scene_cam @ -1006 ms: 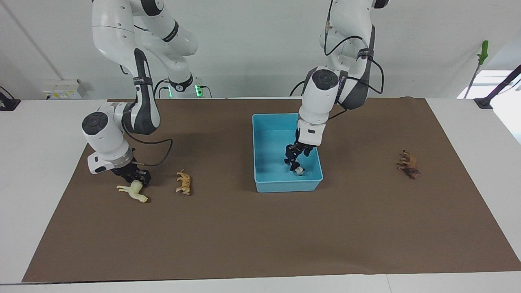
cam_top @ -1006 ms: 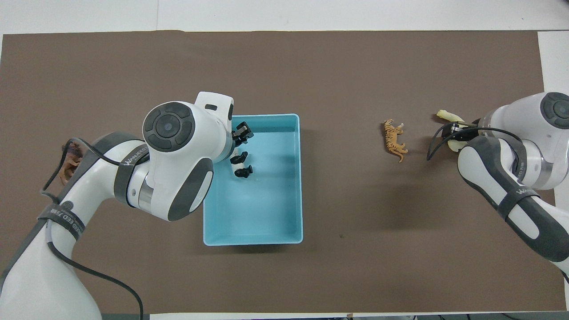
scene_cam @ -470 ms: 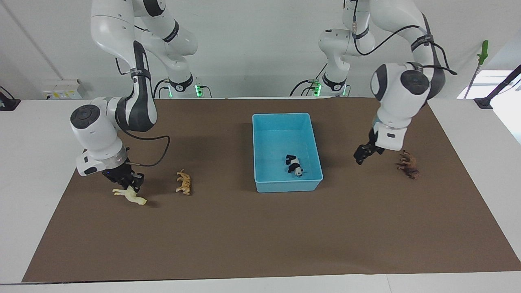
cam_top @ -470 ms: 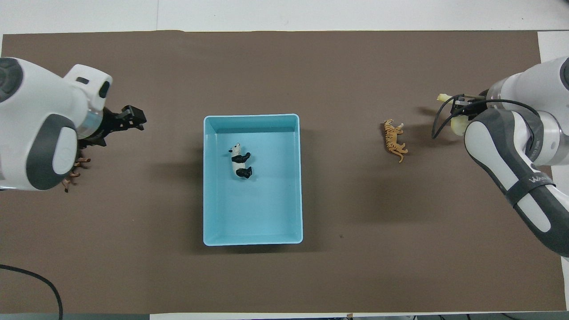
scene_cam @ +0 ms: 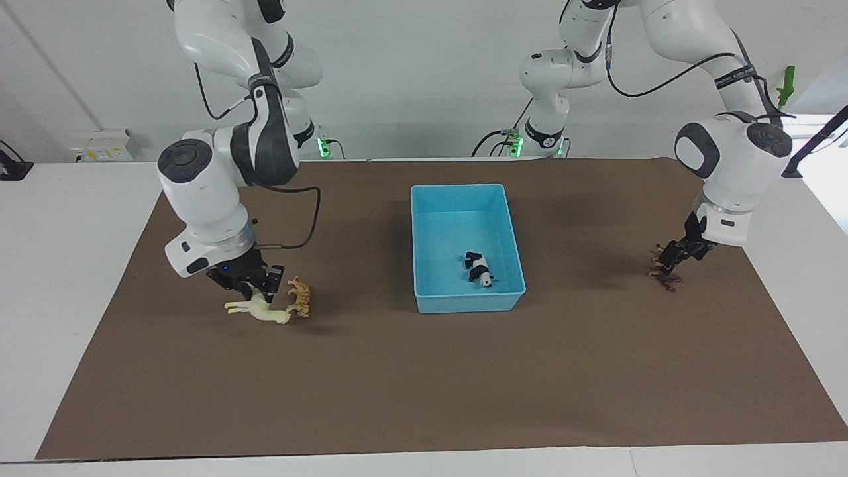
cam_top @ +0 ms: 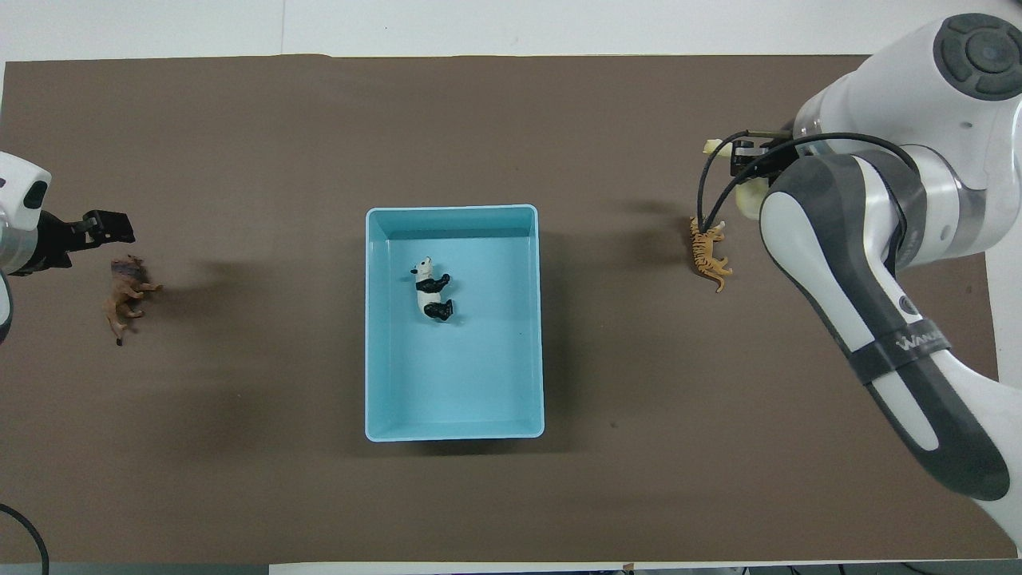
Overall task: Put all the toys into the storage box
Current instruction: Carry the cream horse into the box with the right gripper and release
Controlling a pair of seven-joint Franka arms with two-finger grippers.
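The light blue storage box (scene_cam: 464,303) (cam_top: 455,435) stands mid-table, with the panda (scene_cam: 478,269) (cam_top: 432,291) lying on its side in it. My right gripper (scene_cam: 248,286) (cam_top: 746,152) is shut on the cream horse (scene_cam: 262,311) (cam_top: 746,204) and holds it well above the mat, near the orange tiger (scene_cam: 299,298) (cam_top: 709,257), which lies on the mat. My left gripper (scene_cam: 679,255) (cam_top: 92,231) is open, low over the dark brown maned animal (scene_cam: 666,277) (cam_top: 124,291) near the left arm's end of the table.
A brown mat (scene_cam: 424,384) covers most of the white table (scene_cam: 59,265). A green-handled tool (scene_cam: 786,83) stands at the left arm's end of the table, off the mat. A wall socket box (scene_cam: 103,144) sits at the right arm's end.
My left gripper released the panda in the box and swung out to the brown animal. My right gripper closed on the horse, lifted it and carried it toward the tiger.
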